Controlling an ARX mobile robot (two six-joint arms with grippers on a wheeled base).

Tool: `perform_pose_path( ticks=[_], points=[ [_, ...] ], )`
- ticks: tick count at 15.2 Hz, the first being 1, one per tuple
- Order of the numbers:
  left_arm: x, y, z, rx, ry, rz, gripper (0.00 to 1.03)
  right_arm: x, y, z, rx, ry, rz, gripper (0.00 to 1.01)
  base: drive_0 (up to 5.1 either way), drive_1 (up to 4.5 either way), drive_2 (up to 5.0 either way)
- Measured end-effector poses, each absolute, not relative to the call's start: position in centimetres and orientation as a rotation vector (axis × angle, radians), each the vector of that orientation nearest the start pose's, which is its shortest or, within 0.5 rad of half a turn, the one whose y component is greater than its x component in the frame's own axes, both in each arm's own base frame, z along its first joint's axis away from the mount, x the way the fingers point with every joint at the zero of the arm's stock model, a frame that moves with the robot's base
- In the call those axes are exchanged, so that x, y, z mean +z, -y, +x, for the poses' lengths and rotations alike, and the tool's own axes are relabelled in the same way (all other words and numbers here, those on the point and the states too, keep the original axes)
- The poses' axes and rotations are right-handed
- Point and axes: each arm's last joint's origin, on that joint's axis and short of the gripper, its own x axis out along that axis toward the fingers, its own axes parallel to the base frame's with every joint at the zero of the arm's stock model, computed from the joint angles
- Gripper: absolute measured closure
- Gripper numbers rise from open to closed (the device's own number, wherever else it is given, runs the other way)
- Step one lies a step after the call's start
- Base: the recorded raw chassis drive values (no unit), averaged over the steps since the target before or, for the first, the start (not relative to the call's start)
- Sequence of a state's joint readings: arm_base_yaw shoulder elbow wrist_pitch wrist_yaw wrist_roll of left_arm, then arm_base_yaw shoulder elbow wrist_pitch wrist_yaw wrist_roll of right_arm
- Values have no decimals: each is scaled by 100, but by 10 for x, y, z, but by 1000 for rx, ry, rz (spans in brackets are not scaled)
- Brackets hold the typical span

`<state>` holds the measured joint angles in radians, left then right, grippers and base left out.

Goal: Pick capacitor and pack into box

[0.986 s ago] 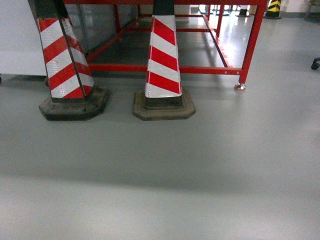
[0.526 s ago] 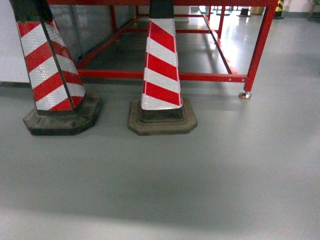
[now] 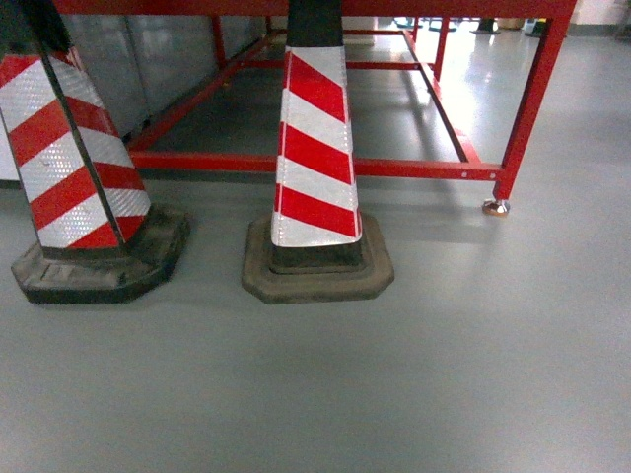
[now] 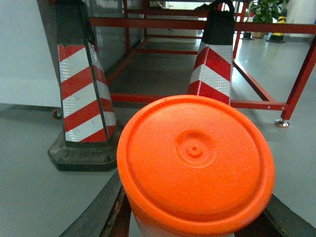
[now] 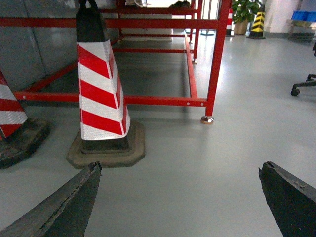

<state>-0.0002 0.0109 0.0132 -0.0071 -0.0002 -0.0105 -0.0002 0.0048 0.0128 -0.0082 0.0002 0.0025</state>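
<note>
Orange lid (image 4: 195,163) smooth glossy plastic. Cones (image 3: 315,148) reflective striped sheeting, bases (image 3: 317,271) dull rough rubber. Frame (image 3: 394,168) red painted metal. Floor (image 3: 444,374) smooth grey, slight sheen.

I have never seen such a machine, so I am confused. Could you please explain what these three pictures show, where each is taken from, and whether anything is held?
This is a wheeled robot with two arms, each ending in a gripper. The head picture looks down at the grey floor, two red-white cones and a red metal frame. The other two pictures come from cameras on the wrists. The left gripper appears to hold a round orange-topped container between its dark fingers. The right gripper is open and empty.
</note>
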Motion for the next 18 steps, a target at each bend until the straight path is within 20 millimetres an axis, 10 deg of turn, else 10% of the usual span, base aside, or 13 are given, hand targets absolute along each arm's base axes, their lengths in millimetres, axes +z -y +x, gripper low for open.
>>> perform_pose_path(
  ticks=[18],
  points=[
    [166,0,98,0,-5,-10,59,167,0,97,0,2,2,3,3,333,-327]
  ],
)
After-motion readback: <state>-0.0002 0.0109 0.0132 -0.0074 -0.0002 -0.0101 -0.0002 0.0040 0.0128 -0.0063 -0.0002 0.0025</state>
